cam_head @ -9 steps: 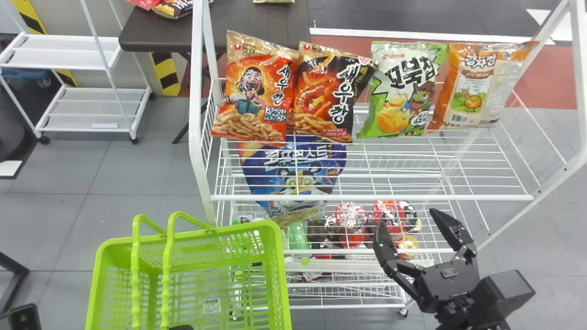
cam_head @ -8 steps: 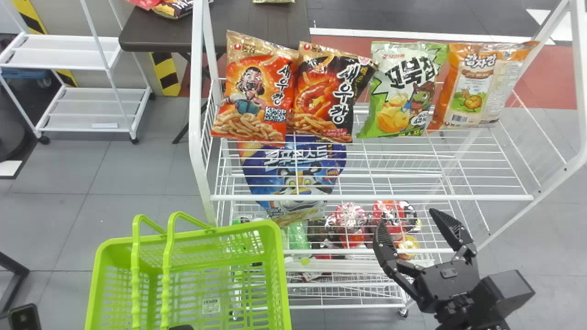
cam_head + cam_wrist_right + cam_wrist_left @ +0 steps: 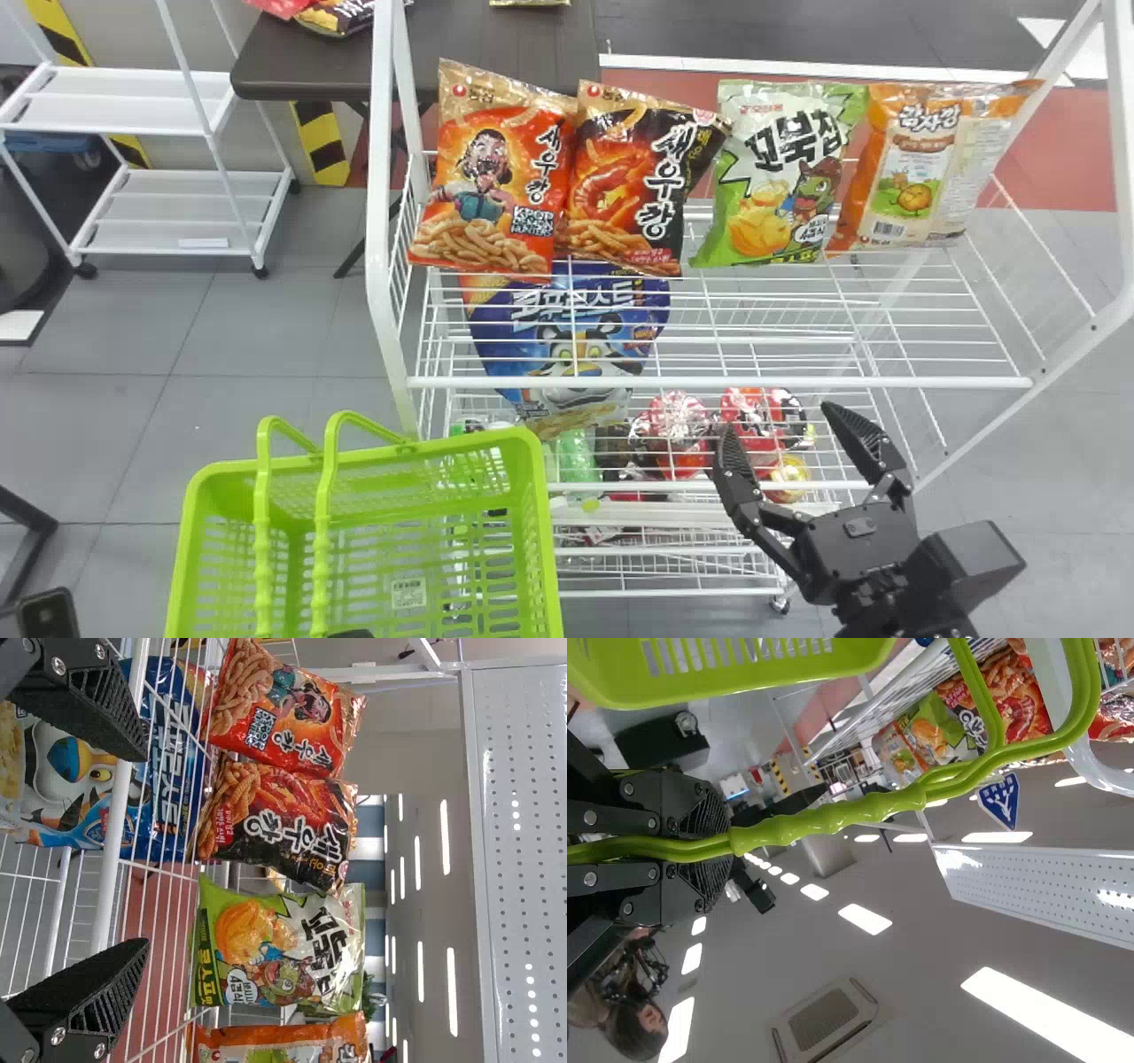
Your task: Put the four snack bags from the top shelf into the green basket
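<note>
Hanging short of front rail (image 3: pixel 753 382): right gripper (image 3: pixel 778 416), fingers apart
Left gripper (image 3: pixel 352 634): clamped on green basket's (image 3: pixel 461 440) handles (image 3: pixel 321 514)
Four snack bags (image 3: pixel 487 195): top shelf's (image 3: pixel 753 339) far edge; gap between black shrimp bag (image 3: pixel 633 182), green turtle bag (image 3: pixel 775 177)

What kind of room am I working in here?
Probably a mock shop or a demo space set up like one: snack bags stand on a white wire rack, a green shopping basket waits beside it, and hazard tape marks the background.
</note>
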